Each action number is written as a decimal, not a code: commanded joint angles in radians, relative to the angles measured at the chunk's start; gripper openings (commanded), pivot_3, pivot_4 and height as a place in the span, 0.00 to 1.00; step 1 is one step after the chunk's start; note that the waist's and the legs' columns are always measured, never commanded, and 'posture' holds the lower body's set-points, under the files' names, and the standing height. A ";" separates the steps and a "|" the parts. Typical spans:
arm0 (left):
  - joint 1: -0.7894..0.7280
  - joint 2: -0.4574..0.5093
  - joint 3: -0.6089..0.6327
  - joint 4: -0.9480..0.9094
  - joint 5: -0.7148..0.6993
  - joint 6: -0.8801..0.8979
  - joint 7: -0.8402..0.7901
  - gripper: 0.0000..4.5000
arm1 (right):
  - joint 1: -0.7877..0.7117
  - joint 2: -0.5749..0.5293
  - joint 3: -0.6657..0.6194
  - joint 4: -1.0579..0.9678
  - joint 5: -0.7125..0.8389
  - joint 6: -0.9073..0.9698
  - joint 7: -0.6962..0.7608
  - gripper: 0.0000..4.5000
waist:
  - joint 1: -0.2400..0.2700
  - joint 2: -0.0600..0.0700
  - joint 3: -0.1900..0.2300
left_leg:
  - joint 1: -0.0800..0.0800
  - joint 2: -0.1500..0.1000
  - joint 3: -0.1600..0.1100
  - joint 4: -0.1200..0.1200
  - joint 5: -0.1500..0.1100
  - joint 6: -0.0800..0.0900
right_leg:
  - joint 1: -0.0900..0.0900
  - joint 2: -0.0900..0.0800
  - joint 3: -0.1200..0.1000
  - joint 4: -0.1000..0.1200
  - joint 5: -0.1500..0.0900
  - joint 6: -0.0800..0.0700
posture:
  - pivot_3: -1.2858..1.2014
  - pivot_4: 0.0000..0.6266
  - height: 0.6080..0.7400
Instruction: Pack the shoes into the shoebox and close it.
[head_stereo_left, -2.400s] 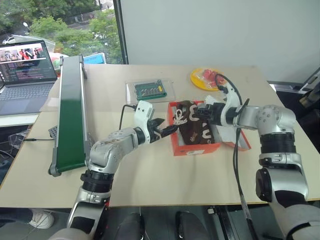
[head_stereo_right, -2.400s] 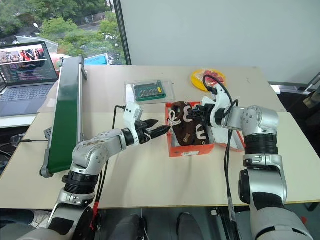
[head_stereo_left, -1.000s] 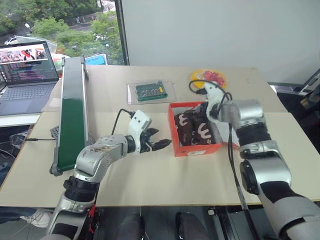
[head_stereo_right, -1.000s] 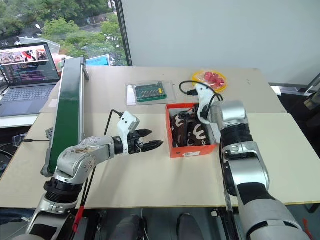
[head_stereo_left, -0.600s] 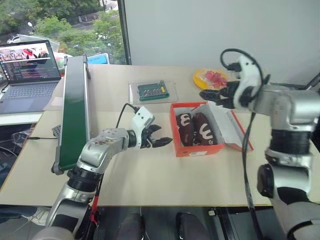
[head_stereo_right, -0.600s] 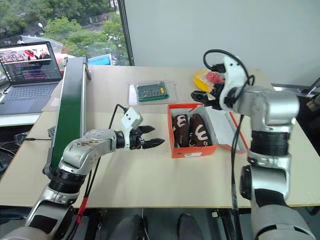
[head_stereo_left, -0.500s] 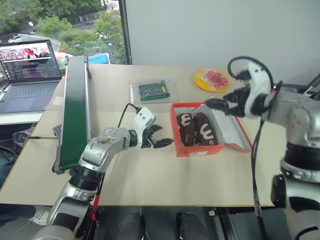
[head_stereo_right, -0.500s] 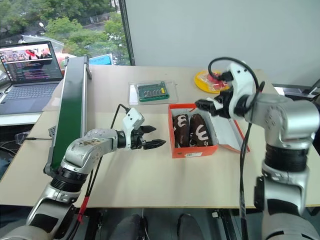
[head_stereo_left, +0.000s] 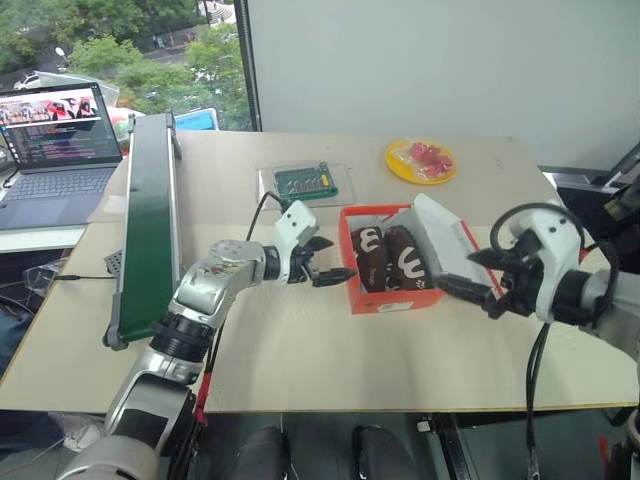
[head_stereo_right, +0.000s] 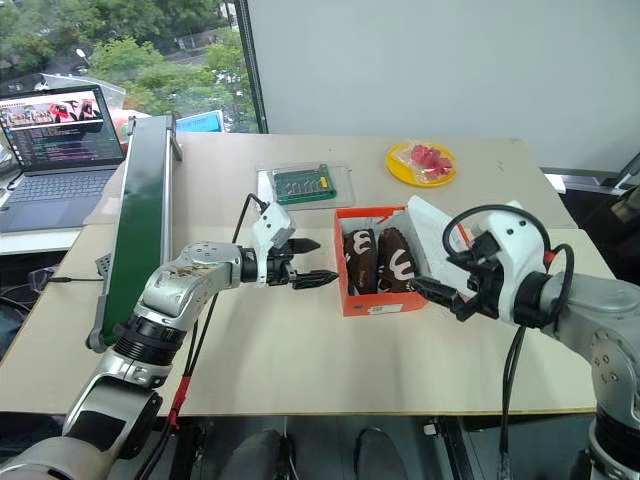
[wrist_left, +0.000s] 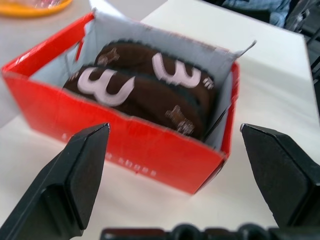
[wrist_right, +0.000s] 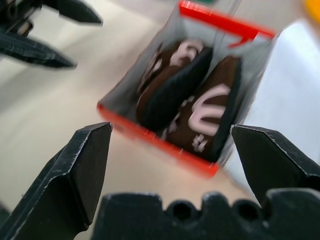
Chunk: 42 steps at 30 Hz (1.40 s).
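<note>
The red shoebox (head_stereo_left: 385, 297) sits mid-table with both dark brown shoes (head_stereo_left: 388, 255) lying side by side inside, white markings up. Its white-lined lid (head_stereo_left: 447, 243) stands tilted up along the box's right side. My left gripper (head_stereo_left: 330, 258) is open, just left of the box's left wall and pointing at it. My right gripper (head_stereo_left: 468, 275) is open at the lid's outer edge, on the right. I cannot tell whether it touches the lid. The left wrist view shows the shoes (wrist_left: 145, 92) behind the red wall (wrist_left: 125, 145), and the right wrist view shows the shoes (wrist_right: 200, 100) between my open fingers.
A long conveyor with a green belt lies along the table's left side, with a laptop (head_stereo_left: 55, 150) beyond it. A clear tray with a green case of tool bits lies behind the box. A yellow plate (head_stereo_left: 420, 160) with red pieces sits at the back right.
My right arm has pulled back from above the box to the lid's near right side. The lid still stands tilted up. The left gripper edged closer to the box.
</note>
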<state>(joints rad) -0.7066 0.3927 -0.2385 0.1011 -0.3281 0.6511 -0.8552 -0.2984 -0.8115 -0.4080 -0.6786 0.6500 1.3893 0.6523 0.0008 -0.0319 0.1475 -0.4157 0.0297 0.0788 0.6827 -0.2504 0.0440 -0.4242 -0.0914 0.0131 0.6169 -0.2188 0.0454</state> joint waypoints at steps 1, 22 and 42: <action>-0.021 0.008 0.005 -0.019 0.019 -0.032 -0.015 1.00 | 0.036 -0.041 -0.002 0.043 -0.056 -0.027 -0.058 0.91 | 0.001 0.000 0.000 | 0.000 0.000 0.000 0.000 0.000 0.000 | 0.000 0.000 0.000 0.000 0.000 0.000 | 0.52 0.24 1.00; -0.028 0.031 0.010 -0.069 0.026 -0.018 -0.068 1.00 | 0.257 0.425 -0.147 0.299 0.004 -0.334 -0.160 0.00 | 0.003 0.001 -0.002 | 0.001 0.000 0.000 0.001 0.000 0.000 | 0.001 0.001 0.002 0.001 0.000 0.000 | 0.52 0.24 1.00; 0.003 0.105 0.035 -0.188 0.029 0.077 -0.032 1.00 | -0.090 0.494 -0.280 1.218 0.002 -1.049 -0.169 0.00 | -0.013 0.001 -0.002 | 0.004 0.000 0.002 0.002 0.000 0.000 | 0.003 0.000 0.002 0.007 0.000 0.001 | 0.52 0.24 1.00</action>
<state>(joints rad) -0.6968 0.4883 -0.2179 -0.0528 -0.3005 0.7280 -0.8928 -0.3652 -0.3069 -0.6178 0.5305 0.5809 0.3995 0.4526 -0.0117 -0.0305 0.1460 -0.4118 0.0296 0.0804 0.6843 -0.2503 0.0439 -0.4214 -0.0910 0.0150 0.6243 -0.2191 0.0463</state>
